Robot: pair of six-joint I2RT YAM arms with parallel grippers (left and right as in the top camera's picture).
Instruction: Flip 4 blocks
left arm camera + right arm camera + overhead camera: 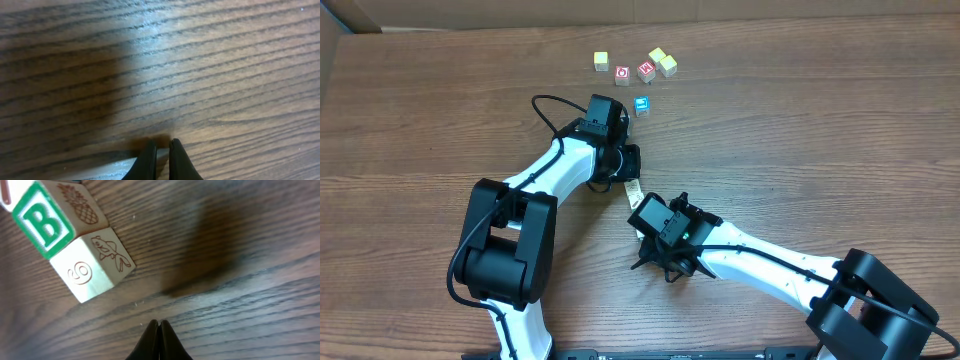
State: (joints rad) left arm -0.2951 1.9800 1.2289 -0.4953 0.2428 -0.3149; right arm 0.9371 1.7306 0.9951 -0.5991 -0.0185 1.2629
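Note:
Pale cream blocks lie in a short row between my two arms, partly hidden by them in the overhead view. The right wrist view shows one with a green letter B and a pineapple face, touching another with a 6 and a fish. My right gripper is shut and empty above the table just below these blocks. My left gripper is shut with nothing in it and hangs low over bare wood at the row's far end. A pale edge shows beside its fingers.
At the back of the table lie three yellowish cubes, two red-faced cubes and a blue-faced cube close to the left wrist. The wooden table stretches to the right.

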